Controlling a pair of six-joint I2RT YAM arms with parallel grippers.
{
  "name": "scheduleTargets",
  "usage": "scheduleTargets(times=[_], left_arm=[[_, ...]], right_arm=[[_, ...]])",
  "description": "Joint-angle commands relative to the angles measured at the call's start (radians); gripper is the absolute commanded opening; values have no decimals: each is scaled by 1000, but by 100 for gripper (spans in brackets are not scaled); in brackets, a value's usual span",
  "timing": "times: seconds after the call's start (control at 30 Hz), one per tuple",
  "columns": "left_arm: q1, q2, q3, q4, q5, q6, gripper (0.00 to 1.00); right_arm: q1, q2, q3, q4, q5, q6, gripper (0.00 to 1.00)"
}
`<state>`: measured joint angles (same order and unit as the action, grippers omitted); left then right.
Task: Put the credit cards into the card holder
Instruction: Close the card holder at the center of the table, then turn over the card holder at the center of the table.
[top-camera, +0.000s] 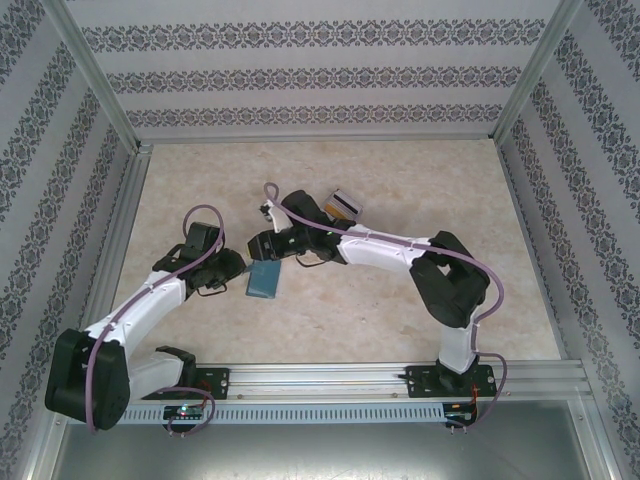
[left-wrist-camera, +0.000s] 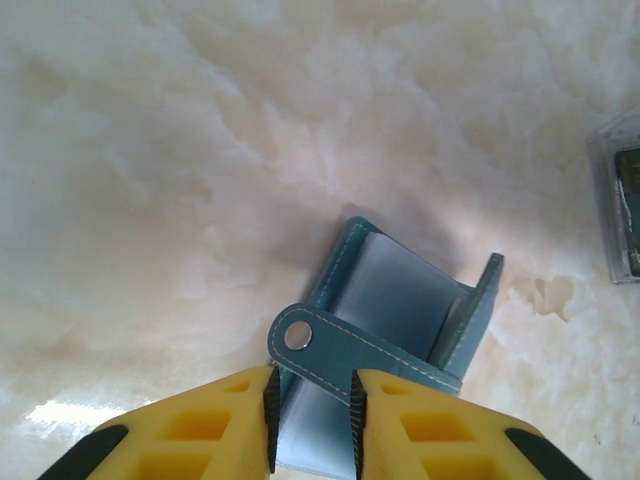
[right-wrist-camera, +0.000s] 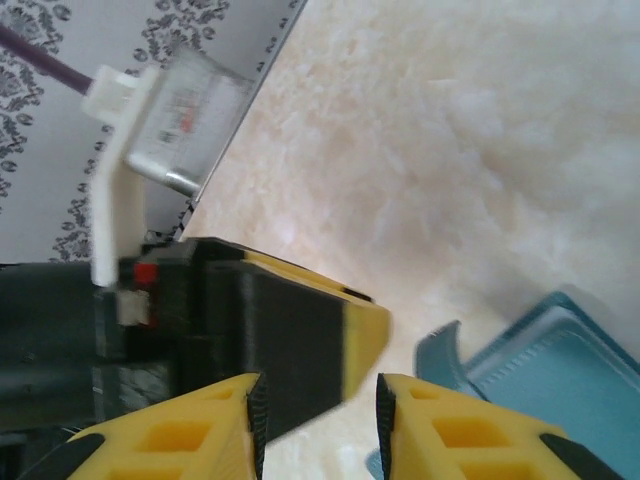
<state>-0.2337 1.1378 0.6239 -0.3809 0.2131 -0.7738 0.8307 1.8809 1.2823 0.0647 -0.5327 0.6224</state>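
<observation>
The teal-blue card holder (left-wrist-camera: 400, 300) lies open on the table with its paler inner pages up and its snap strap (left-wrist-camera: 330, 345) folded across the near end. My left gripper (left-wrist-camera: 312, 388) is partly open above that near edge, over the strap and a pale page. In the top view the card holder (top-camera: 265, 283) sits by both grippers. My right gripper (right-wrist-camera: 320, 400) hovers just behind the card holder (right-wrist-camera: 545, 375), open and holding nothing, with the left gripper's fingers (right-wrist-camera: 300, 335) to the left of it. Credit cards (top-camera: 345, 206) stand upright in a clear box behind the right wrist.
The clear box of cards (left-wrist-camera: 622, 200) is at the right edge of the left wrist view. Aluminium frame rails and patterned walls (top-camera: 110, 200) enclose the marble-look table (top-camera: 400, 320). The right arm (top-camera: 400, 252) stretches across the middle toward the left arm (top-camera: 150, 300).
</observation>
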Motion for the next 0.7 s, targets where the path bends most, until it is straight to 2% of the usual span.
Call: scheduleTargets(times=[0.0,0.17,0.33,0.5,0.67], left_arm=[[7,-39,54,21,29,89,28],[-3,-10,88,80,135,123,27],[-75,70,150,60,139,182,26],[-170,213,246,-18,90,228,25],[-184,307,299,-158,-46,228,24]], right_arm=[[-27,-49,-77,6,39,-7,37],[-52,-84,-175,33,65,-1,38],[-72,-103,-248,53,96,10,37],[-82,-91,-281,73,103,22,37],[-86,-89,-309,91,110,36,37]])
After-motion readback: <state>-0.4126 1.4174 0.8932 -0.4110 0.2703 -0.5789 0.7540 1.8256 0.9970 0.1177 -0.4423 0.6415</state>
